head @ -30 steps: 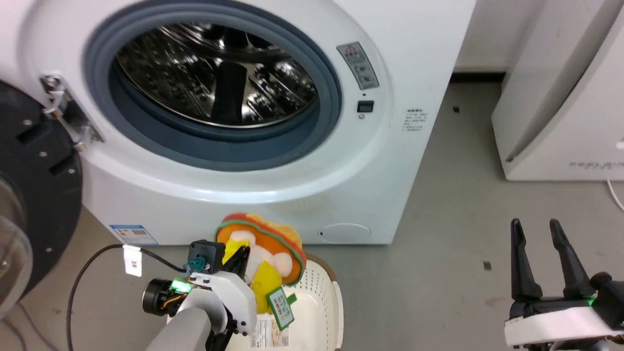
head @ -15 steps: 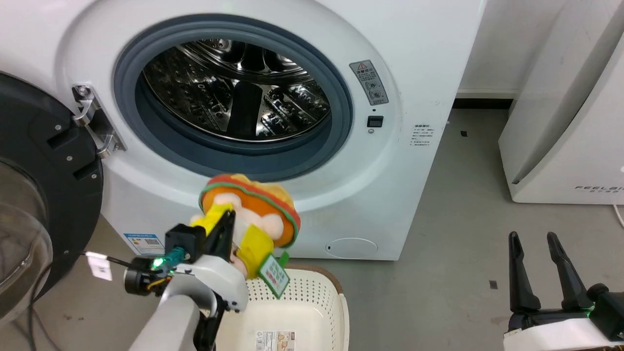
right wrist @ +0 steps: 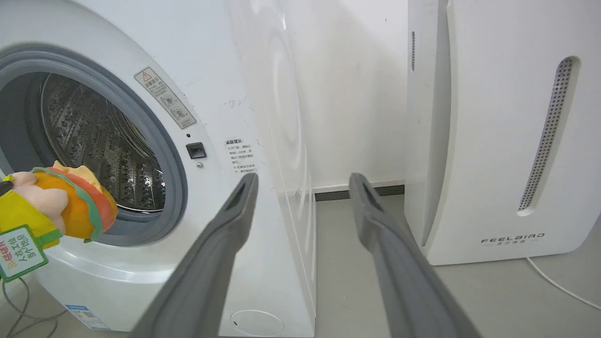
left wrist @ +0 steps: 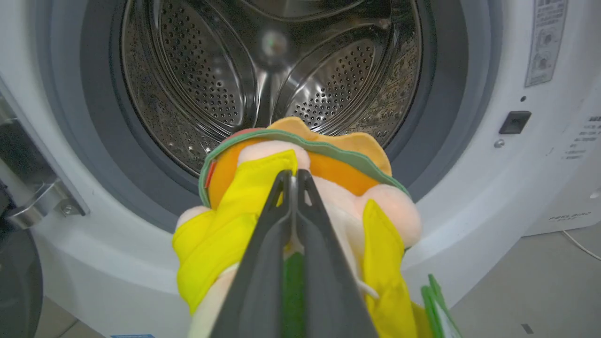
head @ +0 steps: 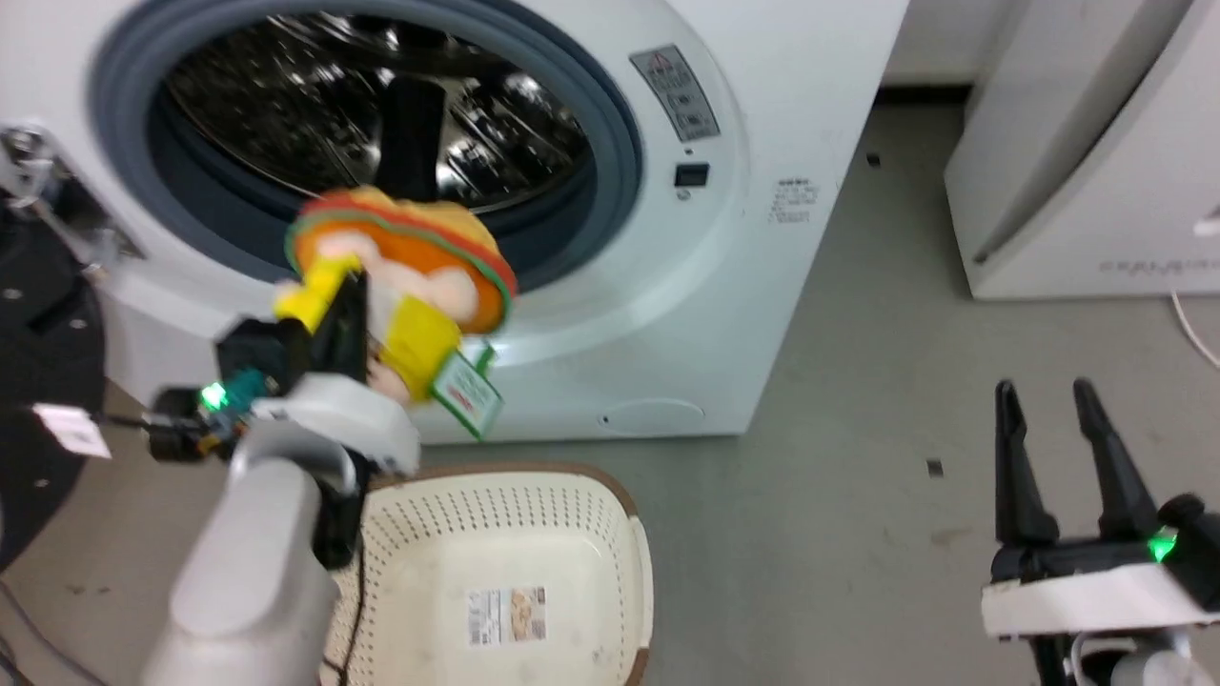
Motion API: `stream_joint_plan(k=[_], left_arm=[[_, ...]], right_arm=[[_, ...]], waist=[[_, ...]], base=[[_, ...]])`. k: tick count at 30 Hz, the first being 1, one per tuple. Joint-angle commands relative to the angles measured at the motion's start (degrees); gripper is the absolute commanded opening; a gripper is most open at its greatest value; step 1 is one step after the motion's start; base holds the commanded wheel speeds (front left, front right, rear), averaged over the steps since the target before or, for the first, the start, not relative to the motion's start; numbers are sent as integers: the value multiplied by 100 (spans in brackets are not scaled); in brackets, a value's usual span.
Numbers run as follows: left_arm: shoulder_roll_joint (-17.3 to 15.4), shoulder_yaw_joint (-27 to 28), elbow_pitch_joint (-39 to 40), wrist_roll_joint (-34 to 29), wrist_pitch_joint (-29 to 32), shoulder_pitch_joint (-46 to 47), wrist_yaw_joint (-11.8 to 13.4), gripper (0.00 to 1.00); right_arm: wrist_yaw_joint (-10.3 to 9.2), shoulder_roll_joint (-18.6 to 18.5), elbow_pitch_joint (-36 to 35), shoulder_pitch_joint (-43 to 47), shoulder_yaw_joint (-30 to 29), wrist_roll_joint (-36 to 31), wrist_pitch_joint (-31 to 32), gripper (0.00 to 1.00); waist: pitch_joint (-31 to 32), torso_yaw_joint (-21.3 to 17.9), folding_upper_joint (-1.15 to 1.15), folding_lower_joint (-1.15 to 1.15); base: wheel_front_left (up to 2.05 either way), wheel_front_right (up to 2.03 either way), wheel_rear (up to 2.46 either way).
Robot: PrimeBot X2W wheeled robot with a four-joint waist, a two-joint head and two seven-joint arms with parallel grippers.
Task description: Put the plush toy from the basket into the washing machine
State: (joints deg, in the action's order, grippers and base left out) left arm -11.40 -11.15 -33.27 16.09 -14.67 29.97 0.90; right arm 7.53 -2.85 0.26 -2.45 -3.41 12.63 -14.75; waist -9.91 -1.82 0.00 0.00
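My left gripper is shut on the plush toy, pinching its yellow body. The toy's orange hamburger head hangs in the air just in front of the lower rim of the washing machine's grey porthole gasket. In the left wrist view the steel drum lies straight ahead beyond the toy. A green-white tag dangles under the toy. The cream basket sits on the floor below, holding nothing but its printed label. My right gripper stands open at the lower right, apart from everything.
The black-framed door hangs open at the left, beside my left arm. A white slanted FEELBIRD appliance stands right of the washer. Bare grey floor lies between them. A thin cable runs on the floor at far right.
My left gripper has lifted the toy from above the basket up to the porthole's lower rim. The head camera has shifted too. My right gripper holds the same pose.
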Motion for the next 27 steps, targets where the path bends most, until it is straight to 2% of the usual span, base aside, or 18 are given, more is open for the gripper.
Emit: stream_joint_plan(k=[1,10,20,27], left_arm=[[-86,166,-13,-60,-32,306,2,0],[-285,540,-167,-259,-32,1209,-22,0],[-853,927,-602,-405,-32,2492,-194,0],[-1048,1192,-915,-397,-32,3344,-221,0]], right_arm=[[-4,-3,-126,-209,-5,47,-25,100],[-4,-3,-416,-694,4,156,-25,100],[-4,-3,-691,-1130,95,365,-25,100],[-4,-3,-729,-1303,112,419,-25,100]], waist=[[-426,-224,0,0],[-1152,-543,0,0],[-2022,-959,0,0],[-2524,-1111,0,0]], base=[[0,0,0],[0,0,0],[0,0,0],[0,0,0]])
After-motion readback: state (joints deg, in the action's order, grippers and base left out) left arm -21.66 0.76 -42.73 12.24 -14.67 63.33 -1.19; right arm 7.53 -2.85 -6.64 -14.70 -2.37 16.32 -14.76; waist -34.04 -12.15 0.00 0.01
